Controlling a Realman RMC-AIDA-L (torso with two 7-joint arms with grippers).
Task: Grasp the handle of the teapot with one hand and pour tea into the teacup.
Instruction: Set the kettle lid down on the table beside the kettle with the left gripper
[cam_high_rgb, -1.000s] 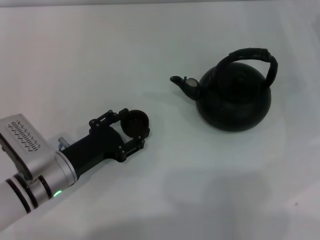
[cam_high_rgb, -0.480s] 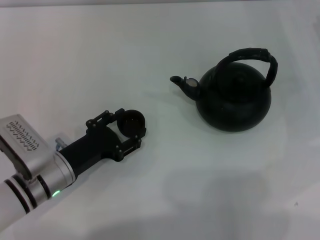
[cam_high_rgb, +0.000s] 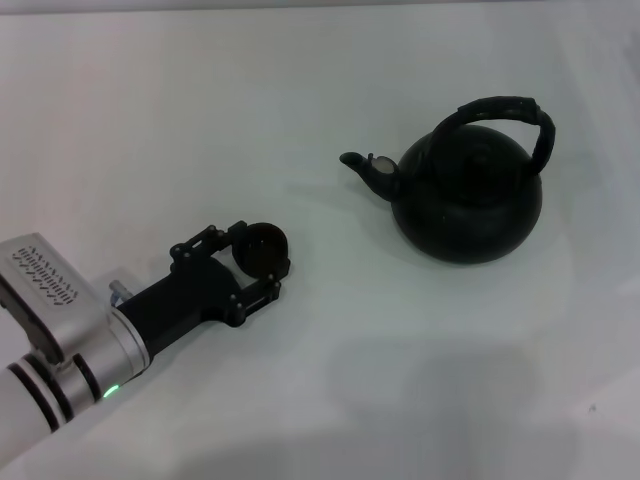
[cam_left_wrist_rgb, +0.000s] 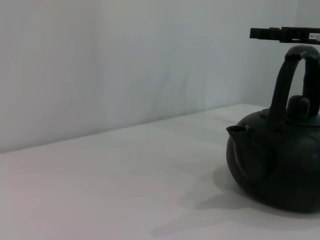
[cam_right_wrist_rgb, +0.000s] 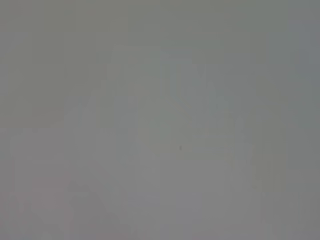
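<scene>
1. A white table (cam_high_rgb: 200, 120) lies under the left gripper (cam_high_rgb: 265, 258). It spreads out on every side of it.
2. A soft grey shadow (cam_high_rgb: 440, 390) lies on the table. It is off to the gripper's right and nearer the robot.
3. A pale wall (cam_left_wrist_rgb: 125, 65) stands up where the table ends, out ahead of the gripper.
4. A thin black bar (cam_left_wrist_rgb: 285, 34) shows high up in front of that wall, well ahead of the gripper. What it is cannot be told.
</scene>
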